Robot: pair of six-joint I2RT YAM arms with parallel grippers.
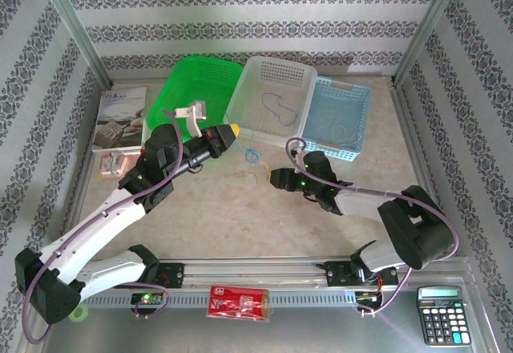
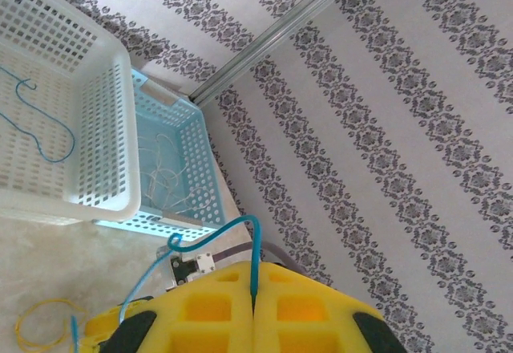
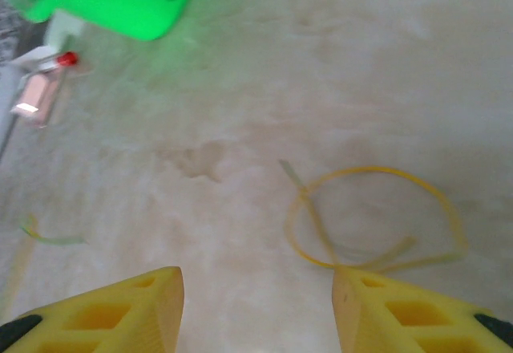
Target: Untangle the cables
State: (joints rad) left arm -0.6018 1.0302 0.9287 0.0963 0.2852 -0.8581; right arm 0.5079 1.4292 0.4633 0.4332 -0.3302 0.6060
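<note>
Left wrist: L hand (image 2: 254,279) pinches blue cable (image 2: 256,253); R hand (image 3: 256,289) open, yellow cable (image 3: 377,169) blurry.

Baskets: three are counted – green basket (image 1: 192,88), white basket (image 1: 276,80), pale blue basket (image 1: 353,100) | blue cables: two are seen – first blue cable (image 2: 256,257), second blue cable (image 2: 44,159) | yellow cable (image 3: 377,172): one is counted | pale cords (image 2: 164,180): number cannot be told | grippers: two are counted – left gripper (image 2: 255,289), right gripper (image 3: 256,285) | calculator (image 1: 442,314): one is seen
</note>
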